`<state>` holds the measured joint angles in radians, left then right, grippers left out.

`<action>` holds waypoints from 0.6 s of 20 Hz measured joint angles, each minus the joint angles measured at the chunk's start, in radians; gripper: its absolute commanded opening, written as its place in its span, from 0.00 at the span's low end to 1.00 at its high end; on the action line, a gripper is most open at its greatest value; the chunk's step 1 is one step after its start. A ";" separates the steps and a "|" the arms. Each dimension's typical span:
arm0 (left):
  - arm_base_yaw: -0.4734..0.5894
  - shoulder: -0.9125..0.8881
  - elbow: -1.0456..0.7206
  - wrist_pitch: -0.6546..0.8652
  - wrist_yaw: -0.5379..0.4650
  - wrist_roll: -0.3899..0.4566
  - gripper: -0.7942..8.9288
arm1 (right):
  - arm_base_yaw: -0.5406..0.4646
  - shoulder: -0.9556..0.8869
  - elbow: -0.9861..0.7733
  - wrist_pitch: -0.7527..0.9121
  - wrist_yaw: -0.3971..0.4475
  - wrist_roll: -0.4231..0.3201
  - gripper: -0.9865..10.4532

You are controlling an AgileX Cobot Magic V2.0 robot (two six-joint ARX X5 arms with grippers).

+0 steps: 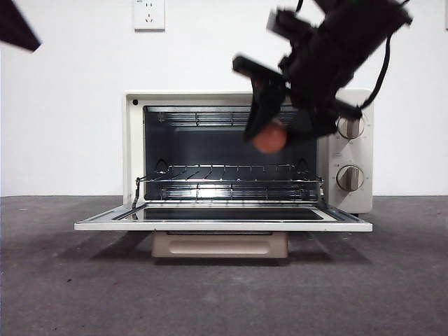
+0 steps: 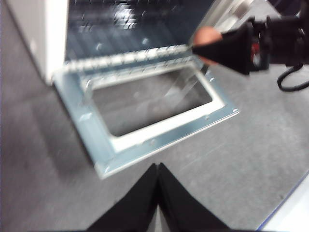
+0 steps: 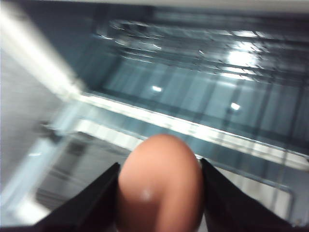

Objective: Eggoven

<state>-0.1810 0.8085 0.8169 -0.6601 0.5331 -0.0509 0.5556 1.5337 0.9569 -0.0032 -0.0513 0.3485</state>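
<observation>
A cream toaster oven (image 1: 350, 203) stands on the table with its door (image 1: 224, 222) folded down flat and its wire rack (image 1: 224, 178) showing inside. My right gripper (image 1: 269, 133) is shut on a reddish-brown egg (image 1: 270, 137) and holds it in front of the oven's opening, up at the right side above the rack. The right wrist view shows the egg (image 3: 159, 186) large between the two black jaws, with the oven's inside beyond. In the left wrist view my left gripper (image 2: 158, 166) is shut and empty, back from the open door (image 2: 159, 140), and the egg (image 2: 206, 36) shows in the other gripper.
Two metal knobs (image 1: 349, 152) sit on the oven's right panel. A white wall with a socket (image 1: 149, 12) stands behind. Dark grey table surface (image 1: 224, 294) stretches in front of the oven. A black arm tip (image 1: 17, 28) shows at the top left corner.
</observation>
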 measured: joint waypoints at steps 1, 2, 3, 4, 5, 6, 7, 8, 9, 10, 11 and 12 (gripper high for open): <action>0.017 -0.017 -0.019 -0.003 0.008 -0.001 0.09 | -0.011 0.023 0.003 0.001 0.012 0.000 0.09; 0.023 -0.026 -0.026 -0.008 0.010 -0.001 0.09 | -0.020 0.038 0.003 0.005 0.026 0.000 0.09; 0.024 -0.033 -0.026 -0.014 0.016 -0.002 0.09 | -0.032 0.049 0.003 0.012 0.029 0.000 0.09; 0.024 -0.037 -0.026 -0.013 0.017 -0.002 0.09 | -0.043 0.053 0.003 0.024 0.029 0.000 0.09; 0.024 -0.039 -0.026 -0.013 0.017 -0.003 0.09 | -0.053 0.055 0.003 0.049 0.030 0.000 0.09; 0.024 -0.039 -0.026 -0.013 0.017 -0.004 0.09 | -0.057 0.055 0.004 0.066 0.030 0.000 0.09; 0.024 -0.039 -0.026 -0.013 0.017 -0.004 0.09 | -0.059 0.056 0.005 0.078 0.030 0.000 0.09; 0.025 -0.039 -0.026 -0.013 0.017 -0.006 0.09 | -0.059 0.060 0.005 0.090 0.029 0.000 0.09; 0.026 -0.039 -0.026 -0.013 0.017 -0.011 0.09 | -0.059 0.070 0.006 0.101 0.029 0.000 0.09; 0.026 -0.039 -0.026 -0.013 0.017 -0.012 0.09 | -0.059 0.082 0.006 0.109 0.029 0.000 0.09; 0.026 -0.039 -0.026 -0.013 0.017 -0.015 0.09 | -0.059 0.097 0.006 0.112 0.029 0.000 0.09; 0.026 -0.039 -0.026 -0.014 0.017 -0.015 0.09 | -0.059 0.109 0.006 0.113 0.029 0.000 0.09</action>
<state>-0.1555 0.7692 0.7910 -0.6739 0.5503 -0.0662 0.4965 1.6428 0.9627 0.1101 -0.0227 0.3485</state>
